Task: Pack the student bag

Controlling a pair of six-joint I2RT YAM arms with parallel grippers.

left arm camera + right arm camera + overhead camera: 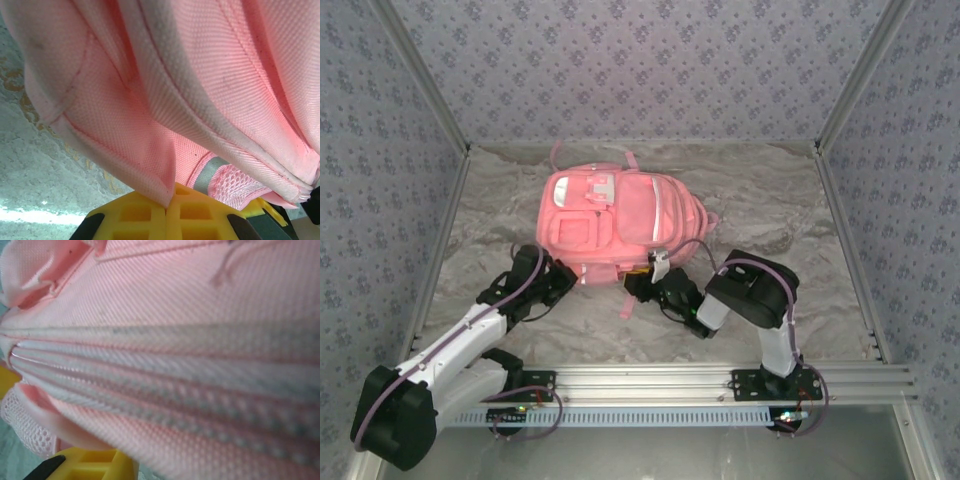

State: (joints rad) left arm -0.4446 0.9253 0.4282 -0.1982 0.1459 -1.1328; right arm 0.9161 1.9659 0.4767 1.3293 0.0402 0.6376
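The student bag [620, 212], a big pink backpack with silver strips and a white patch, lies flat in the middle of the table. My left gripper [563, 272] is at its near left corner. In the left wrist view its yellow fingers [145, 215] are shut on a fold of the bag's pink fabric [150, 165], beside a grey reflective strip [207, 172]. My right gripper [642, 285] is against the bag's near edge. The right wrist view has the bag's piped seams [190, 380] draped over the jaws; one yellow finger [95, 462] shows and the other is hidden.
The tabletop [770, 215] is grey marble-patterned, bounded by papered walls on three sides. An aluminium rail [650, 380] carrying both arm bases runs along the near edge. A pink strap end [628, 302] trails on the table between the grippers.
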